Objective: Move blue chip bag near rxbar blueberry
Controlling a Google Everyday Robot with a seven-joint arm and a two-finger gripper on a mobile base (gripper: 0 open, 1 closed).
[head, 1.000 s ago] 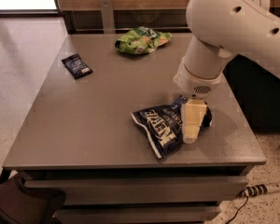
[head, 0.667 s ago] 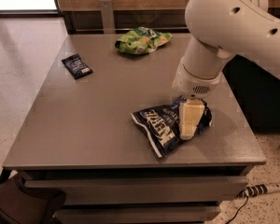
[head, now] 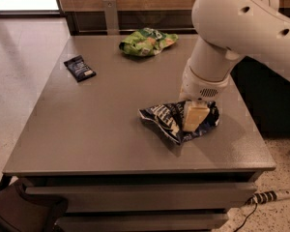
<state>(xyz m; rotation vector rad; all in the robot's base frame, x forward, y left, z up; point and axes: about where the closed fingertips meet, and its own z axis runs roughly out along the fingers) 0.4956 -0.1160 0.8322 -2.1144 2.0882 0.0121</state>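
The blue chip bag point(head: 166, 122) lies crinkled on the grey table point(head: 101, 129), right of centre near the front. My gripper point(head: 194, 118) comes down from the white arm onto the bag's right half and is closing on it, with one cream finger point(head: 193, 116) showing against the foil. The bag's front edge looks slightly raised off the table. The rxbar blueberry point(head: 79, 68), a small dark flat wrapper, lies at the table's far left, well apart from the bag.
A green chip bag point(head: 146, 41) lies at the back middle of the table. A wooden wall and a metal post point(head: 110, 14) stand behind it. A power strip point(head: 273, 196) lies on the floor at the right. A dark object point(head: 19, 211) sits low left.
The gripper has partly closed. The blue chip bag has bunched up with it, and its front tip has pulled back from the table's front edge.
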